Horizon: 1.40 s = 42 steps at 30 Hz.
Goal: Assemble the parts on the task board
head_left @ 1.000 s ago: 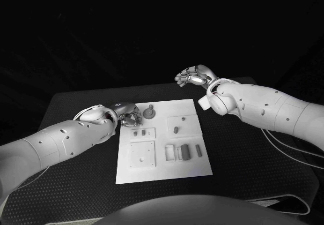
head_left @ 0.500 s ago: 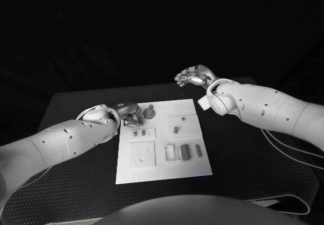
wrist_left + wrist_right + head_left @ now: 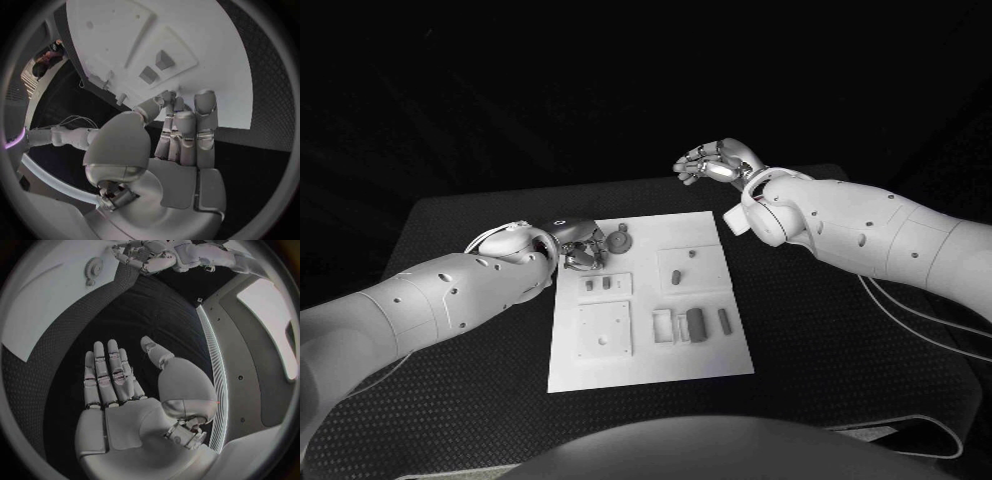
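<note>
The bench [image 3: 473, 400] is black with a bumpy mat, and the room behind it is dark. A white board [image 3: 653, 340] lies flat in the middle of the bench.

The left hand [image 3: 577, 245] is at the far left corner of the board. In the left wrist view its fingers [image 3: 205, 107] lie close side by side, with the tips down on the board's edge. The thumb bends in toward them. I cannot tell if anything small is pinched there.

Just beside that hand lies a round part with a short handle [image 3: 619, 239], flat on the board. Two small blocks [image 3: 599, 284] sit in an oblong plate near the hand. A little peg [image 3: 674, 277] sits in the next plate. Closer to the robot there are a dark bar [image 3: 695, 323] and a thin bar [image 3: 724, 320], side by side.

The right hand [image 3: 715, 163] is up in the air past the far edge of the board, well apart from it. Its fingers are stretched out and it holds nothing.
</note>
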Motion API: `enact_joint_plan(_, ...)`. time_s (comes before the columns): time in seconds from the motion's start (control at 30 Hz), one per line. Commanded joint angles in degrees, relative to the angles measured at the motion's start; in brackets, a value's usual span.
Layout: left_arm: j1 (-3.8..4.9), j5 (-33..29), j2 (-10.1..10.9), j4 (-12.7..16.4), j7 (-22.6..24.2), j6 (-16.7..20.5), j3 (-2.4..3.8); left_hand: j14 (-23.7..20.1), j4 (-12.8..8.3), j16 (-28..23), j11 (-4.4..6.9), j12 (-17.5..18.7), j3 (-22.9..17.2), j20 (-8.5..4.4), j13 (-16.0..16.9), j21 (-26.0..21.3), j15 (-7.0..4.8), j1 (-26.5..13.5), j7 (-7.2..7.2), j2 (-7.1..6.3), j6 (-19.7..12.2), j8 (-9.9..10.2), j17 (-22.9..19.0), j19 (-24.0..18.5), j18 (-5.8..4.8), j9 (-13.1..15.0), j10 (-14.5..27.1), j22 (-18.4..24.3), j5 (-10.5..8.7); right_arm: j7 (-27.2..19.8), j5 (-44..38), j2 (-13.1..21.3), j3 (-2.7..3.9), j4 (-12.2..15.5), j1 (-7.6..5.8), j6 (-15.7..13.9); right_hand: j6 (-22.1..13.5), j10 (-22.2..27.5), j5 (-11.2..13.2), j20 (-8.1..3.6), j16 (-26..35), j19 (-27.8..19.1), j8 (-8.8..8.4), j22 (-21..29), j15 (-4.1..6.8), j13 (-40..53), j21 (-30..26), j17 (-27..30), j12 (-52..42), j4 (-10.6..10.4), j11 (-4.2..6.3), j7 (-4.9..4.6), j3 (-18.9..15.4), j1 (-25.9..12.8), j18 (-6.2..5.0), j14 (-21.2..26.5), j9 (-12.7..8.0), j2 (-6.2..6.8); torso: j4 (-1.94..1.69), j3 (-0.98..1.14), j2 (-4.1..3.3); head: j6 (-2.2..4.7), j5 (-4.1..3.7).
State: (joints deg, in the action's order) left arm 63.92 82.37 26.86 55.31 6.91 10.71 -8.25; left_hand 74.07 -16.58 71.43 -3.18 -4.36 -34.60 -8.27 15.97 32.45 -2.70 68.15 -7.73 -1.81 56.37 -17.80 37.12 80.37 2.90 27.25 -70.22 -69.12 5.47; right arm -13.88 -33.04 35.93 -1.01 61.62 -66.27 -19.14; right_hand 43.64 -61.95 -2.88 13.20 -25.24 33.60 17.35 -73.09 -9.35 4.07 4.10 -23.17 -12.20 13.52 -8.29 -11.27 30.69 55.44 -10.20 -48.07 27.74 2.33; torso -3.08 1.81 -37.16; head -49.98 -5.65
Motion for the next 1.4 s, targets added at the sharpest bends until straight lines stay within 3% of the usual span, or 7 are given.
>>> enact_joint_plan(0.03, -0.12, 1.0, 0.1, -0.1, -0.6, -1.4, -0.1, 0.0, 0.0, 0.3, -0.35, -0.3, -0.4, -0.21, 0.0, -0.3, -0.3, 0.3, -0.03, 0.28, 0.2, -0.1, -0.1, 0.0, 7.08, 0.0, -0.9, -0.1, 0.26, -0.4, -0.4, 0.0, 0.03, 0.1, -0.02, 0.1, -0.4, 0.0, 0.1, 0.17, 0.2, -0.3, -0.37, 0.0, -0.23, 0.0, -0.3, -0.1, 0.2, 0.1, -0.32, -1.05, 0.1, -0.5, -1.03, 0.0, -0.1, -0.11, -0.02, -0.03, 0.0, -0.02, -0.03)
enact_joint_plan(1.17, -0.17, 1.0, -0.9, -0.4, -0.4, -1.7, -0.17, 0.0, 0.0, 0.4, -0.32, -0.2, -0.5, -0.23, 0.1, -0.4, -0.32, 0.3, 0.0, 0.33, 0.3, -0.2, -0.2, 0.0, 7.02, 0.1, -1.1, -0.1, 0.31, -0.4, -0.4, 0.0, 0.03, 0.1, -0.02, 0.1, -0.4, 0.0, 0.1, 0.18, 0.3, -0.3, -0.37, 0.0, -0.23, 0.0, -0.3, -0.1, 0.3, 0.1, -0.31, -1.05, 0.1, -0.5, -1.05, 0.0, -0.1, -0.13, 0.02, 0.04, 0.01, -0.02, -0.09)
enact_joint_plan(1.4, -0.17, 1.6, -1.1, -0.4, -1.2, -3.6, -0.36, 0.0, 0.0, 0.4, -0.32, -0.2, -0.4, -0.23, 0.1, -0.4, -0.33, 0.3, 0.0, 0.32, 0.3, -0.2, -0.2, 0.0, 7.01, 0.1, -1.1, -0.1, 0.3, -0.4, -0.4, 0.0, 0.03, 0.1, -0.02, 0.1, -0.4, 0.0, 0.1, 0.18, 0.3, -0.3, -0.37, 0.0, -0.23, 0.0, -0.3, -0.1, 0.3, 0.1, -0.31, -1.05, 0.1, -0.5, -1.05, 0.0, -0.1, -0.12, 0.03, 0.04, -0.01, -0.02, -0.18)
